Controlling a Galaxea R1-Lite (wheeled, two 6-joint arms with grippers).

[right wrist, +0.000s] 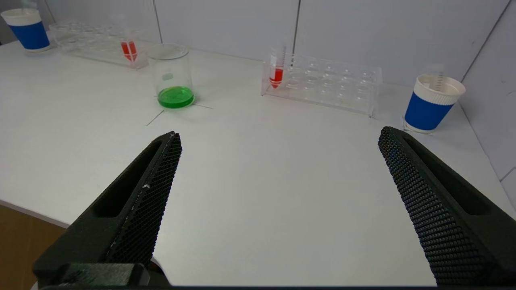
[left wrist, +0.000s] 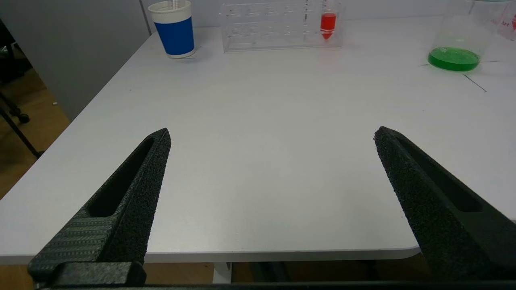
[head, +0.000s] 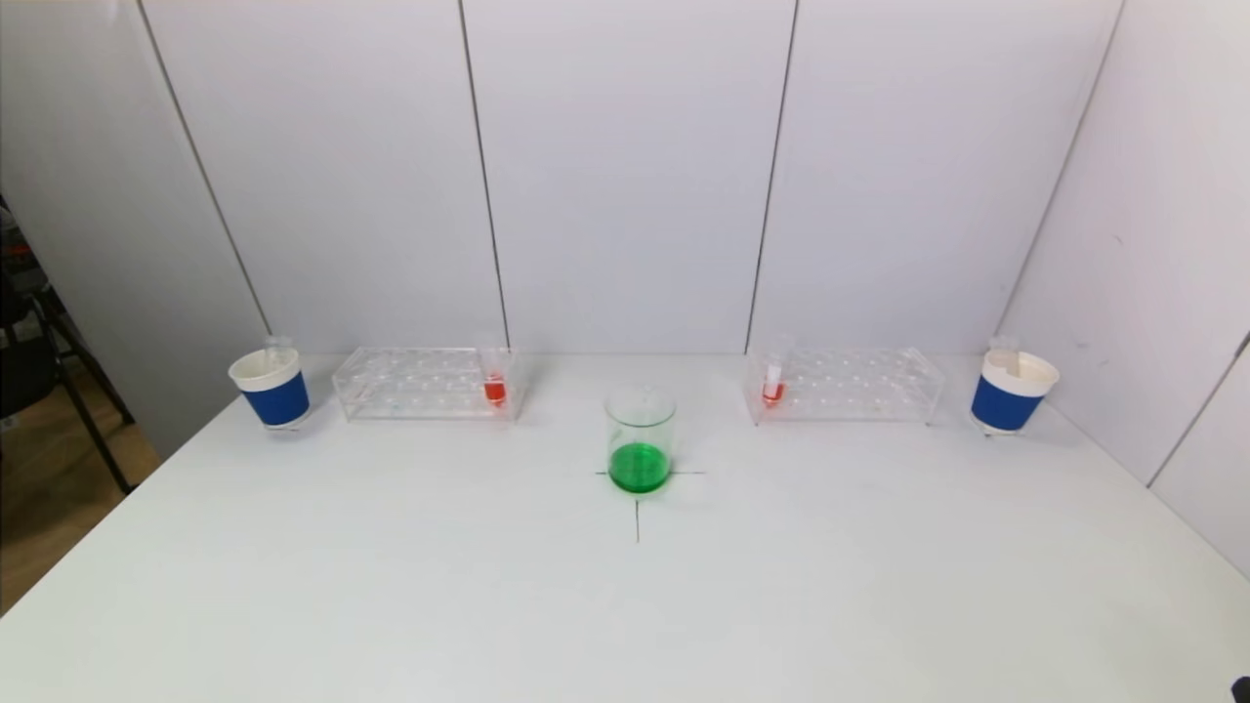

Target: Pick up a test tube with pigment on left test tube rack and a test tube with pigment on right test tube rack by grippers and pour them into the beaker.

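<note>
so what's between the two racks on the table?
Only the beaker of green liquid, slightly nearer the robot, between left rack and right rack; head view.

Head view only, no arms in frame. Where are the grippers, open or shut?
Observer: The left gripper hangs over the near edge of the white table. Its fingers are wide apart with nothing between them.
Operator: Right one?
Observer: The right gripper is also at the near edge, fingers wide apart and empty. It faces the clear plastic right test tube rack.
Operator: Tube bottoms, round or pointed?
Observer: Pointed. The clear test tube with red pigment in the right rack ends in a cone, and so does the clear test tube with red pigment in the left rack.
</note>
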